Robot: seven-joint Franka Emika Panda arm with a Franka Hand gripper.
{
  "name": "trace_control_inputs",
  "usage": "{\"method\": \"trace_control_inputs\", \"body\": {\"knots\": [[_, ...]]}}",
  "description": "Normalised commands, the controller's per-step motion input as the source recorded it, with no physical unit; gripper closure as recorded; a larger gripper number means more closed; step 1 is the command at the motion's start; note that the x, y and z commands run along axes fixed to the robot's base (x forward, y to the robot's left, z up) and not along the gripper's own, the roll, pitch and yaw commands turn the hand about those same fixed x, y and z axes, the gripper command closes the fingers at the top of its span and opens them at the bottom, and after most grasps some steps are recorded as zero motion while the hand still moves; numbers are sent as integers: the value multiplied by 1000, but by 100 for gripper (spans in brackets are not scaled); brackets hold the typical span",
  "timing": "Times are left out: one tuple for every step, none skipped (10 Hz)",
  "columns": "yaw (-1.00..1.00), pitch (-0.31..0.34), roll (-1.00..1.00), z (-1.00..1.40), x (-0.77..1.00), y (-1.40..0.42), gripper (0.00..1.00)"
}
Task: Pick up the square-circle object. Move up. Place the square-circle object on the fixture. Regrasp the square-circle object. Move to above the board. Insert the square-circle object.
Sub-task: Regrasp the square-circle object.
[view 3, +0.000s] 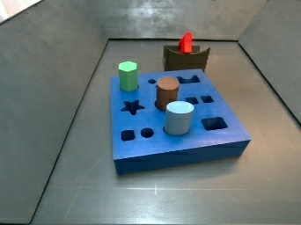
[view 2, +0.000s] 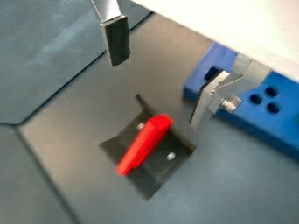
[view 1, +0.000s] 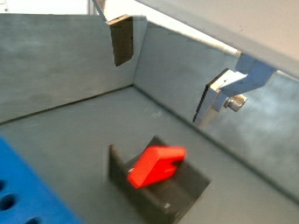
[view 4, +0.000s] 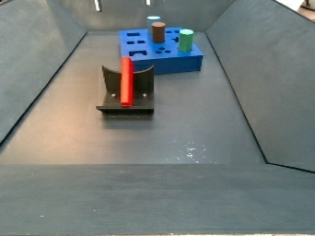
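Observation:
The square-circle object [view 1: 156, 164] is a slim red peg leaning in the notch of the dark fixture [view 1: 176, 198]. It shows in both wrist views and in both side views [view 2: 146, 143] [view 3: 186, 42] [view 4: 125, 81]. My gripper [view 1: 172, 68] hangs above the peg and fixture [view 2: 165, 171], well clear of them. It is open, with nothing between its fingers [view 2: 115, 42]. The blue board [view 3: 177, 141] with shaped holes lies beside the fixture [view 3: 188, 61], and an edge of it shows in both wrist views [view 2: 267, 103].
On the board stand a green hexagonal peg [view 3: 127, 76], a brown cylinder [view 3: 167, 91] and a pale cylinder [view 3: 179, 118]. Grey sloping walls [view 3: 70, 79] enclose the floor on all sides.

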Motion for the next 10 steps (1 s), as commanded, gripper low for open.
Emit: {"method": "trace_control_inputs", "body": {"knots": [[26,22,1000,-6,21,-22,0],[31,35,1000,-7,35,-24,0],[36,48,1000,-9,50,-26,0],[43,67,1000,-11,63,-28,0],[57,97,1000,-7,79,-34,0],[75,129,1000,-12,87,-36,0],[102,156,981,-16,93,-37,0],[121,154,786,-14,93,-39,0],[146,137,530,-17,93,-41,0],[163,119,348,-14,92,-38,0]]}}
